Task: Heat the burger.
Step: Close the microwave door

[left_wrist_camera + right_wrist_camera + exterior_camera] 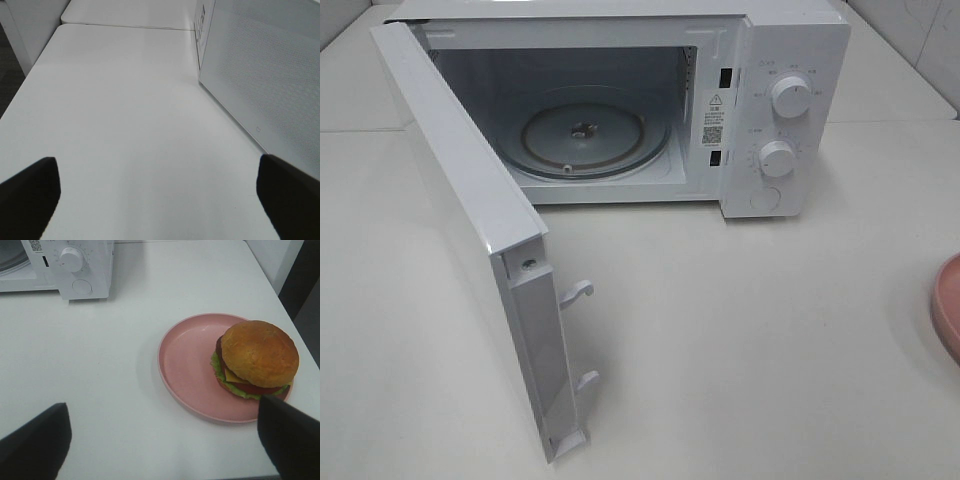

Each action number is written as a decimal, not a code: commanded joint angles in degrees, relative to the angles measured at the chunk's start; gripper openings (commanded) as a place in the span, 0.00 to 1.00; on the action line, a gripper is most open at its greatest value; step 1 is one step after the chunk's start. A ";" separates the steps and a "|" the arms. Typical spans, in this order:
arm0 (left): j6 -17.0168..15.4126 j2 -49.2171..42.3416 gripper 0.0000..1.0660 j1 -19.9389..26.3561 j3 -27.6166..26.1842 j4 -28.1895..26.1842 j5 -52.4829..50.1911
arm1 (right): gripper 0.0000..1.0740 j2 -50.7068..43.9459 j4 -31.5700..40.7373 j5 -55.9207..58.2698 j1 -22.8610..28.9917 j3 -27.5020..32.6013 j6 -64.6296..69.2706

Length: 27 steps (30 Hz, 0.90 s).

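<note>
The wide-open right gripper hovers nearest the golden-bunned burger on its round pink plate, right of the open white microwave, while the left gripper, likewise spread, faces the bare surface
</note>
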 commanded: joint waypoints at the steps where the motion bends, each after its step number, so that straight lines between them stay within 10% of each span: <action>1: -0.46 -0.23 0.94 -0.29 0.17 -0.11 -0.40 | 0.91 -1.26 0.11 -0.40 -0.34 0.00 -0.40; 27: -0.63 -0.23 0.94 -0.29 -0.06 0.46 -0.74 | 0.91 -1.20 0.11 -0.40 -0.34 0.00 -0.40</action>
